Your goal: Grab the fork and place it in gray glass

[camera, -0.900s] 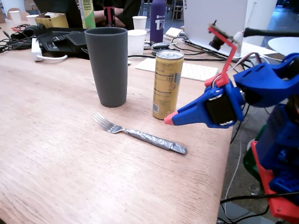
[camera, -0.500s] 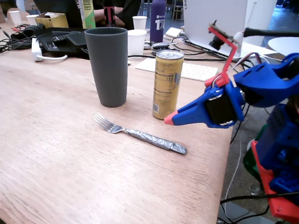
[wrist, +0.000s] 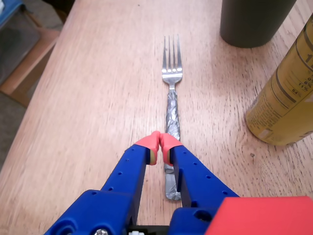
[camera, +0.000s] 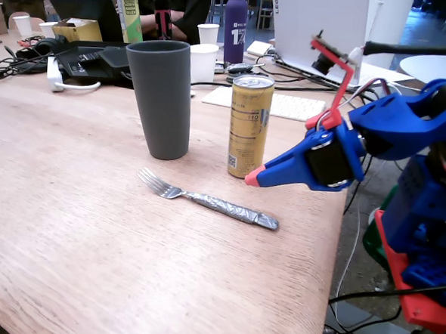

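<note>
Blue pincer (wrist: 160,142) with red tips pressed together hovers above the bench (wrist: 88,98).
Silver fork with gray-taped handle (wrist: 172,115) lies toward 12 o'clock in the wrist view; the pincer should widen, then descend across the handle.

Even bright light; soft shadows; background blurred

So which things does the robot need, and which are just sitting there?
Needed: fork, gray glass, the robot's fingers.

Just sitting there: yellow can, white cups, purple bottle, keyboard.
</note>
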Robot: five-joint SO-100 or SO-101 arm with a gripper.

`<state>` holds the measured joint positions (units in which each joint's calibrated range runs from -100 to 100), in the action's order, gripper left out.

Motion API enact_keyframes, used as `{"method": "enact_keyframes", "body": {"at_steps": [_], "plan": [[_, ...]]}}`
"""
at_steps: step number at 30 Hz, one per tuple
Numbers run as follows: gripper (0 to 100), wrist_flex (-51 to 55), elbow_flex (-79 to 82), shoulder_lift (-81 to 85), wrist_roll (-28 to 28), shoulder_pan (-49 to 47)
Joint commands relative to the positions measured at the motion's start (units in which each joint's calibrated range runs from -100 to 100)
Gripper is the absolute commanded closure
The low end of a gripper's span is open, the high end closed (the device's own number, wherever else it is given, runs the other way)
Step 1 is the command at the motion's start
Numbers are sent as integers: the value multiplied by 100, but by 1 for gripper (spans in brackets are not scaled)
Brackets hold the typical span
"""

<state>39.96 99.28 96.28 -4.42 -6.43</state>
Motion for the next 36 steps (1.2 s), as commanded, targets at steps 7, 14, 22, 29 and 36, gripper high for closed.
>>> {"method": "enact_keyframes", "body": {"at_steps": [7,14,22,29,36], "plan": [[100,-22,34,89,0,34],[100,-22,34,97,49,17],[100,-6,34,97,5,102],[100,35,-2608,-2707,0,1],[100,2186,-6195,-5932,-10,1]]}}
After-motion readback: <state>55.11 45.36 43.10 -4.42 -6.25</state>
